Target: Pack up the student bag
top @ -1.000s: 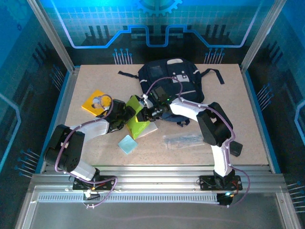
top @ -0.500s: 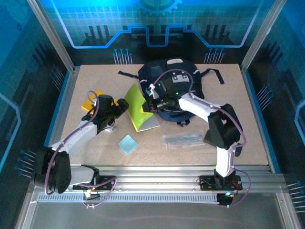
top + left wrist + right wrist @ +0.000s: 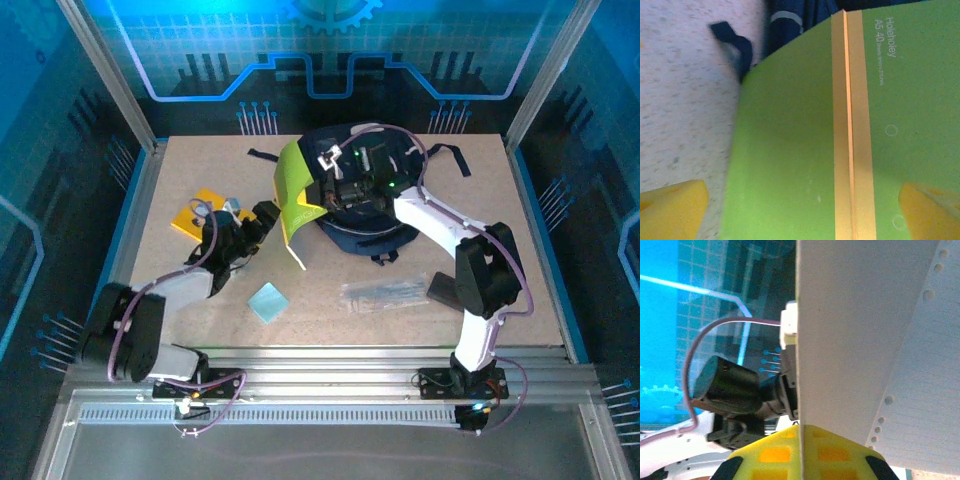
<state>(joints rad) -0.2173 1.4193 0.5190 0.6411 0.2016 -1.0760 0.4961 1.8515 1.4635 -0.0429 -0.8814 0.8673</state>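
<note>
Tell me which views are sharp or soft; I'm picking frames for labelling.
Top external: sharp throughout, backdrop glowing blue, notebook brightly lit. Left wrist: notebook print readable, bag strap behind it soft. Right wrist: page and its holes crisp, backdrop bright blue.

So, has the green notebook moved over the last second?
Yes. The notebook has gone from beside the blue pad toward the far side, now at the bag's left side.

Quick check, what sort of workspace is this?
Probably a lab robot cell: a tabletop fenced by aluminium framing, blue circuit-pattern wall panels, and staged school items such as the student bag and green notebook.
</note>
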